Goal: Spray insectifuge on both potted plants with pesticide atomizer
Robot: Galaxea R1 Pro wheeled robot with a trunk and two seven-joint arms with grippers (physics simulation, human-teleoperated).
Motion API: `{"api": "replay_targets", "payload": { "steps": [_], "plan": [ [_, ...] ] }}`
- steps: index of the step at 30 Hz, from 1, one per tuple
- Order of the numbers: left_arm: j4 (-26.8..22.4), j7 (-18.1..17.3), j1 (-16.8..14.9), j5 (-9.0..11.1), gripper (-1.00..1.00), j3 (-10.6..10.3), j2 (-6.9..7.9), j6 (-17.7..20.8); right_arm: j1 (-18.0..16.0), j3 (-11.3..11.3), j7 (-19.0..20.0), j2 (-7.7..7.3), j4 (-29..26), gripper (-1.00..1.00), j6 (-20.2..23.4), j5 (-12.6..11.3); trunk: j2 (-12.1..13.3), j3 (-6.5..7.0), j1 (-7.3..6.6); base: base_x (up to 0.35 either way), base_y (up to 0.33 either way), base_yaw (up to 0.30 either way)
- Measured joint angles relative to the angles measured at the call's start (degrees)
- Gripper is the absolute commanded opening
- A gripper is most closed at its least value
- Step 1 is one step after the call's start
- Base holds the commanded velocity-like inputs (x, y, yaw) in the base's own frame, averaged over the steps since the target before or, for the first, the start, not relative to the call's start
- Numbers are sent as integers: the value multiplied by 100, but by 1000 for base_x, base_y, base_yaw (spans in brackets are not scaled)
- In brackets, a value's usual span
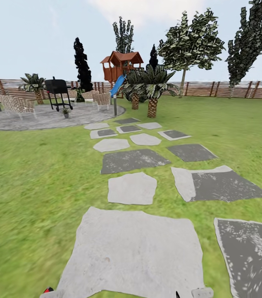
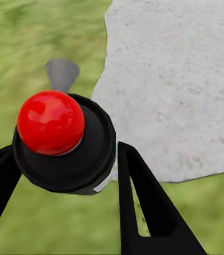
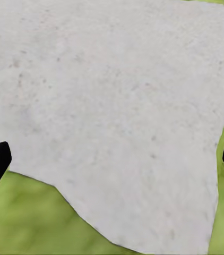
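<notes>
Two black fingers (image 2: 144, 207) clamped around the pesticide atomizer (image 2: 59, 141), carried toward the distant patio (image 1: 44, 118); right gripper (image 3: 112, 159) spread wide, empty.

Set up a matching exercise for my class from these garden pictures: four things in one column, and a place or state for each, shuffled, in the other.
Things
1. pesticide atomizer
2. black grill
3. right gripper
4. wooden playhouse

Places or states
A. open, above a pale stepping stone
B. on the round paved patio
C. between the left gripper fingers
D. far off by the fence, with a blue slide

Pairs: 1-C, 2-B, 3-A, 4-D
</notes>
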Motion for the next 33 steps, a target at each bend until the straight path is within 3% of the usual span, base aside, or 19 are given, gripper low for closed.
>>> {"api": "replay_targets", "payload": {
  "steps": [26,33],
  "plan": [
    [1,0,0,5,-100,3,-1,0,0,8,0,0,0,100,-3,6,0,0,0,340,-80,0],
    [0,0,0,9,-100,2,0,0,-1,10,0,0,1,100,-2,7,0,0,0,340,-82,115]
  ]
}}
